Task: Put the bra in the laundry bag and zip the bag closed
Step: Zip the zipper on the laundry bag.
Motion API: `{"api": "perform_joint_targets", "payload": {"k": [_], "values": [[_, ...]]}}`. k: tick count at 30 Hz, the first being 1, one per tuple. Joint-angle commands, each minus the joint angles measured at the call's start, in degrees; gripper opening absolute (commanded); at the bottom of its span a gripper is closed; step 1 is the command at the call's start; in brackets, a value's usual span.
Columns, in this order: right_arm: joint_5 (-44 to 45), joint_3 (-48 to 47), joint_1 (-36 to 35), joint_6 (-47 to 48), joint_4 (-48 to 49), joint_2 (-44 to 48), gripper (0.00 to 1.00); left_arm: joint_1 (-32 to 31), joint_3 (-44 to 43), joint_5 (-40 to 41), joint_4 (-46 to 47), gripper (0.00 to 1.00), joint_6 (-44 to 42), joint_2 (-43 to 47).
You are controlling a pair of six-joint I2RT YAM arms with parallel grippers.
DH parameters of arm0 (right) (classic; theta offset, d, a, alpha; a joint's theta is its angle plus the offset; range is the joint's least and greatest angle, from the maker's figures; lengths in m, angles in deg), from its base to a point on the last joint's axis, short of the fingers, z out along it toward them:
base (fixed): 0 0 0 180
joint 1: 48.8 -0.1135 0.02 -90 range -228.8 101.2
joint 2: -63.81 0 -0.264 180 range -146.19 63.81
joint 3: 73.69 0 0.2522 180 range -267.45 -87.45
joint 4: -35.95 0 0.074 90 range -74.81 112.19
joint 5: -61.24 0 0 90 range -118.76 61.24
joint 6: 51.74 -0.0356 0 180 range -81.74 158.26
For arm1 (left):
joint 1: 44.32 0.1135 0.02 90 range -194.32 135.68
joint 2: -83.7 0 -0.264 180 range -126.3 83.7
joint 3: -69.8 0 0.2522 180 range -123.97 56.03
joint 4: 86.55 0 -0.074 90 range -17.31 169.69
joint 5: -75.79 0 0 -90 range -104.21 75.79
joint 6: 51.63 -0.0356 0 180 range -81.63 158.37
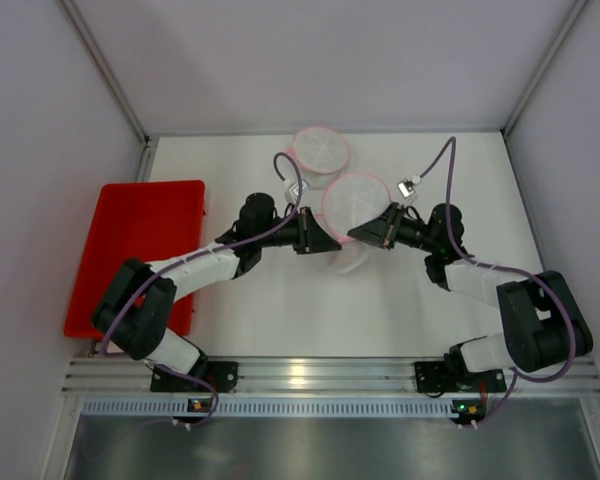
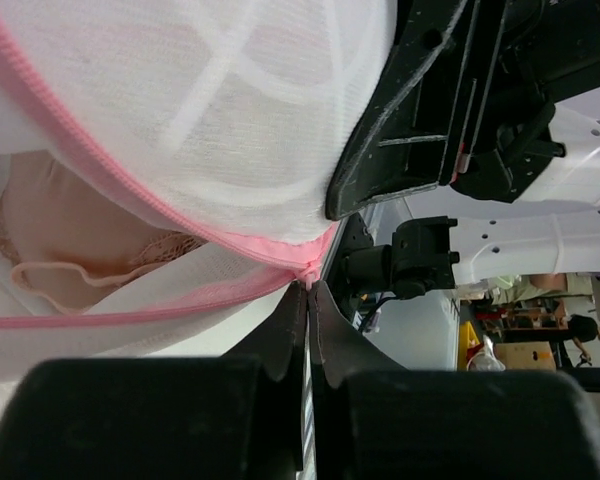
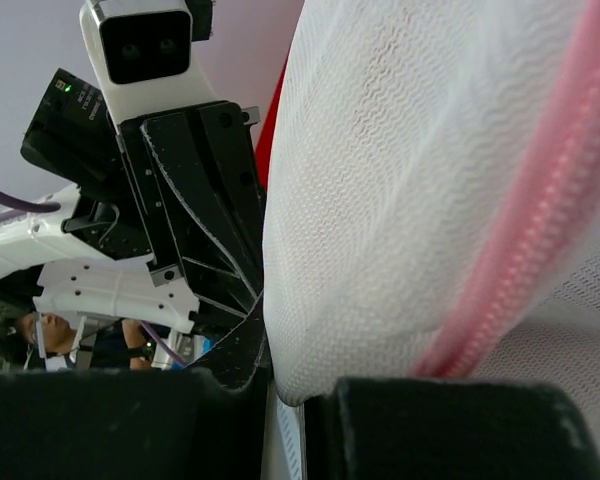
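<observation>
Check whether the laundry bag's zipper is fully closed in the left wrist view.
No, the pink zipper's two sides stand apart, with the bra showing in the gap.

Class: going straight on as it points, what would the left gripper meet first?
The pink zipper of the laundry bag, right at the tip of the left gripper; the right gripper probably lies beyond.

bra (image 2: 90, 240): middle left of the left wrist view, mostly veiled by mesh.
laundry bag (image 2: 230, 110): runs past the top and left edges there.
zipper pull (image 2: 306, 278): tiny at the tips of the left gripper (image 2: 308, 310); grip on it unclear.
red tray (image 1: 130, 250): lower right part under the left arm (image 1: 195, 268), overhead view.
</observation>
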Motion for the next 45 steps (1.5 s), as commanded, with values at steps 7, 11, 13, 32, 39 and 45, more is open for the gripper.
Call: {"api": "perform_joint_targets", "payload": {"k": [7, 11, 13, 32, 39, 45], "values": [[-1.96, -3.08, -0.1, 6.38, -2.53, 0.6, 0.0, 2.64, -0.33, 3.87, -12.9, 0.0, -10.62, 5.55], [-3.89, -3.79, -0.1, 11.03, -7.09, -0.1, 0.0, 2.64, -4.2, 7.38, -25.04, 0.0, -19.86, 4.94], [-5.47, -5.1, -0.01, 15.34, -10.78, -0.98, 0.01, 2.64, -5.43, 8.62, -30.22, 0.0, -24.77, 4.5], [-11.63, -23.12, 16.33, 92.54, -78.75, 15.86, 0.65, 0.8, -4.91, 0.46, -31.31, 0.0, -26.73, 6.34], [-4.35, -22.16, 4.4, 106.05, -76.9, 20.55, 0.63, 0.71, -5.7, 0.36, -31.22, 0.0, -24.63, 5.03], [10.65, -16.2, -13.53, 103.86, -66.39, 22.48, 0.6, 0.8, -6.4, 2.38, -32.97, 0.0, -24.01, 4.67]]}}
